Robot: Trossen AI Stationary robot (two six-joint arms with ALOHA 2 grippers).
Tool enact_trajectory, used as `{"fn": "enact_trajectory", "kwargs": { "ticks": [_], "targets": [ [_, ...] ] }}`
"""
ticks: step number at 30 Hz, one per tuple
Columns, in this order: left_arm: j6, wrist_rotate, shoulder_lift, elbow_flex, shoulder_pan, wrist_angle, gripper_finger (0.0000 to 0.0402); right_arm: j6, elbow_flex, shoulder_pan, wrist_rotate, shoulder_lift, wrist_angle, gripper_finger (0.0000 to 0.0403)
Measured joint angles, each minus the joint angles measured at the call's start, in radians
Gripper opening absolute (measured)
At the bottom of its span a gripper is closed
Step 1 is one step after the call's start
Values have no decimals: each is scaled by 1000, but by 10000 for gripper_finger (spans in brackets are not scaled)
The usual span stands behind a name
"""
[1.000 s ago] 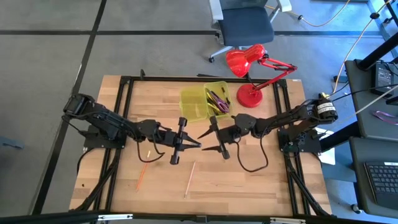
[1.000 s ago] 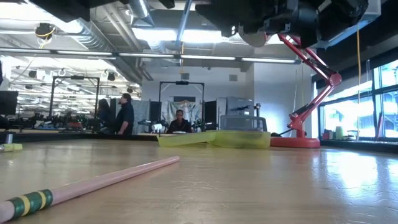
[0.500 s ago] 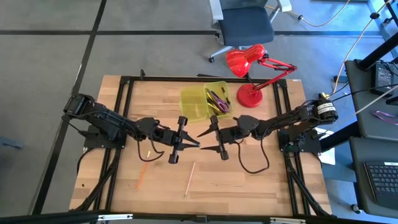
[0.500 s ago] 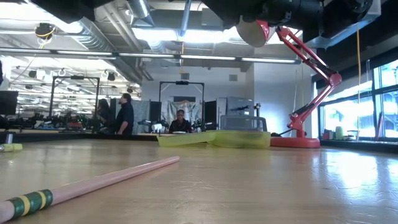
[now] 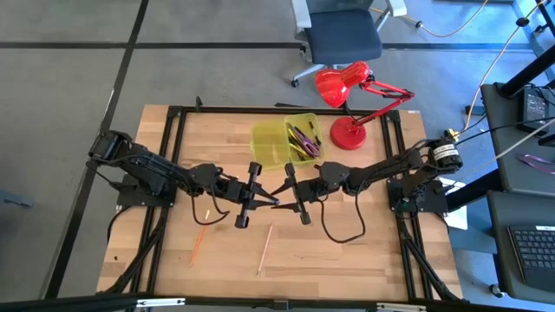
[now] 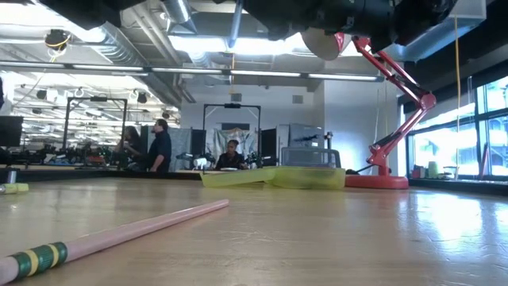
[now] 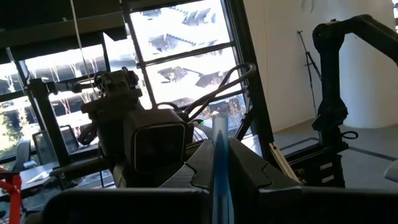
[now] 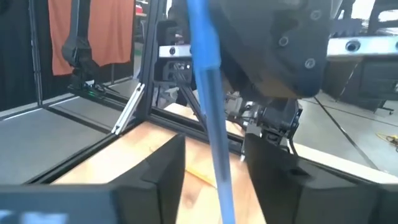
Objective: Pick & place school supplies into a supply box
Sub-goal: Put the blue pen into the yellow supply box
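Note:
Above the table's middle, my left gripper (image 5: 263,202) is shut on a blue pen (image 7: 220,149). My right gripper (image 5: 279,198) faces it, open, with one finger (image 8: 165,171) on each side of the pen (image 8: 208,99); I see a gap on both sides. The yellow-green supply box (image 5: 284,143) lies open at the far edge, with purple scissors (image 5: 303,139) in its right half. Flat on the wood near the front lie a pale pink pencil (image 5: 265,248) and an orange pencil (image 5: 198,245). My left gripper pinches the blue pen's shaft (image 7: 219,183) between its two fingers. The fingers are about level and point toward the table's right side. The pen runs along them and sticks out past their tips toward my right gripper, lifted clear of the table.
A red desk lamp (image 5: 351,95) stands at the far right beside the box. A small yellow piece (image 5: 208,212) lies under my left arm. The pale pink pencil (image 6: 135,230) lies close to the low camera. People stand in the room beyond the table.
My right gripper has moved toward the table's left, up to my left gripper, so that its fingers now stand around the pen's free end. My left gripper has stayed where it was, with the pen in it.

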State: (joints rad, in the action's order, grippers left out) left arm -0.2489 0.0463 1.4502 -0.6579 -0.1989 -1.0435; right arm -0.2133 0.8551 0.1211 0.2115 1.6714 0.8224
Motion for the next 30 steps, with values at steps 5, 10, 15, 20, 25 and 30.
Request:
{"fn": "enact_trajectory", "kwargs": {
  "ticks": [5,10,15,20,25,30],
  "targets": [
    [0,-1,0,0,0,1,22,-1,0,0,0,-1,-9,114],
    [3,-3,0,0,0,1,44,-4,0,0,3,-1,-20,51],
    [3,-5,0,0,-1,3,56,-4,0,0,3,-1,-44,27],
    [20,-26,0,0,-2,3,58,1,0,0,-10,-1,-59,27],
    [52,-150,0,0,-3,30,84,1,0,-1,-90,-2,-113,31],
    [52,-233,-1,0,-4,71,134,0,0,-3,-175,-3,-190,30]
  ]
}}
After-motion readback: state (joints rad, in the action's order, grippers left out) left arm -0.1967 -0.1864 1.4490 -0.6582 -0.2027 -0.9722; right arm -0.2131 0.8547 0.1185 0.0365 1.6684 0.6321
